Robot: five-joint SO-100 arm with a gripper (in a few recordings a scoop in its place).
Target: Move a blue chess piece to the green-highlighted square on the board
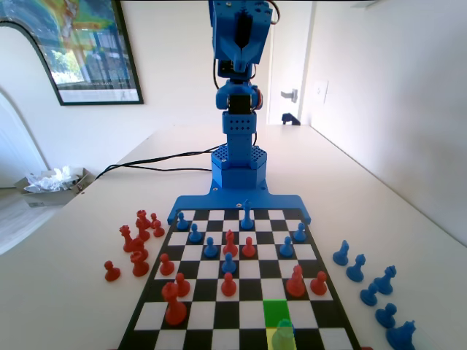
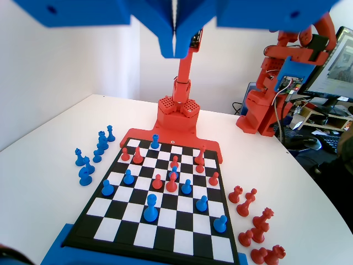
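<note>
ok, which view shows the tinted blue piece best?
Fixed view. The blue chess piece stands close to the camera at the picture's bottom edge, tinted yellow-green, right below the green-highlighted square. The wrist view shows it small and untinted on the board's far row.

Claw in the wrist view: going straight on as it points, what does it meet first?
Free air; the shut claw hangs high, then probably the board near its crowded middle, though depth is unclear.
</note>
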